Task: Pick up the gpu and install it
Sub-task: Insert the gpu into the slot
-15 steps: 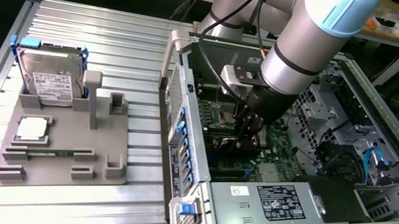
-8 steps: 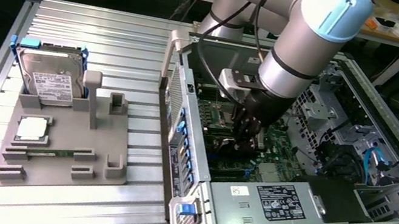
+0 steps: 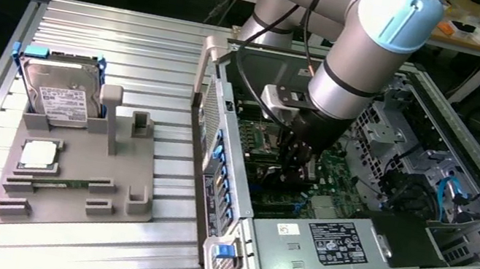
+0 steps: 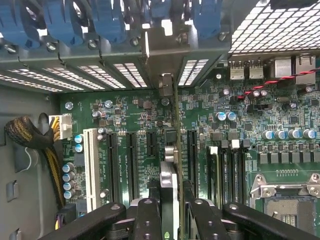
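Observation:
The gpu (image 4: pixel 172 145) appears edge-on as a thin dark card, its silvery bracket end (image 4: pixel 165 85) up against the case's rear slot openings. My gripper (image 4: pixel 174 216) is shut on it, one black finger (image 4: pixel 148 220) on each side of the card. The card stands upright over the green motherboard (image 4: pixel 125 115), between two long black expansion slots (image 4: pixel 193 155). Whether its edge sits in a slot I cannot tell. In the exterior view my gripper (image 3: pixel 298 168) reaches down inside the open computer case (image 3: pixel 222 124), close above the motherboard.
A grey fixture tray (image 3: pixel 123 206) lies on the slatted table at the exterior view's left, holding a hard drive (image 3: pixel 60 94) with blue rails and a square processor chip (image 3: pixel 38 154). Blue slot clips (image 4: pixel 65 22), a white slot (image 4: pixel 91 167), a cable bundle (image 4: pixel 27 135) and the processor socket (image 4: pixel 292 205) surround the card.

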### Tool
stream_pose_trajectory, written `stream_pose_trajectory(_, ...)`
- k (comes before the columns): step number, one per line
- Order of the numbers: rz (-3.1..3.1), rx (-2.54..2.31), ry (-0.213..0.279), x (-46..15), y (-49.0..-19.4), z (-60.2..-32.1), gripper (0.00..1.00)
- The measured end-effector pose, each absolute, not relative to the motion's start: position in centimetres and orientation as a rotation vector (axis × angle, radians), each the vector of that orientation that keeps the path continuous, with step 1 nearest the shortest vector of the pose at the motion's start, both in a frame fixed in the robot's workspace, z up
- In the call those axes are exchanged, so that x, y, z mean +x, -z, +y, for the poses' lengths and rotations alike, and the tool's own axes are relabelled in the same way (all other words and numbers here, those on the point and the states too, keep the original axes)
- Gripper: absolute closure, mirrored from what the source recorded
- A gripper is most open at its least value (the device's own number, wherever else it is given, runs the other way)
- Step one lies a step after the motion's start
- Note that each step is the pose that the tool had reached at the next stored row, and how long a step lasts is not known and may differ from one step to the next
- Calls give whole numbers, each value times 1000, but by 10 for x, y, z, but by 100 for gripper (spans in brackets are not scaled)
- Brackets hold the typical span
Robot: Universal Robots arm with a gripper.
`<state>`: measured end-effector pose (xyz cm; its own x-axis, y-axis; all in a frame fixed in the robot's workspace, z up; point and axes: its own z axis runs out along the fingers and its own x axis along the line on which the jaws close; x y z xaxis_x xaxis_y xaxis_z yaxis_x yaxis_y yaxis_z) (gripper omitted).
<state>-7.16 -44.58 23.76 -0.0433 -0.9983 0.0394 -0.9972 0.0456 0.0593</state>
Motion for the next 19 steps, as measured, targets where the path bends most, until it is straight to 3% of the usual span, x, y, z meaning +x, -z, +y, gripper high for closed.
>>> stream_pose_trajectory(9,-2224,2126,26,-72,-236,-445,73)
stream_pose_trajectory(19,-2228,2130,9,-72,-256,-445,71)
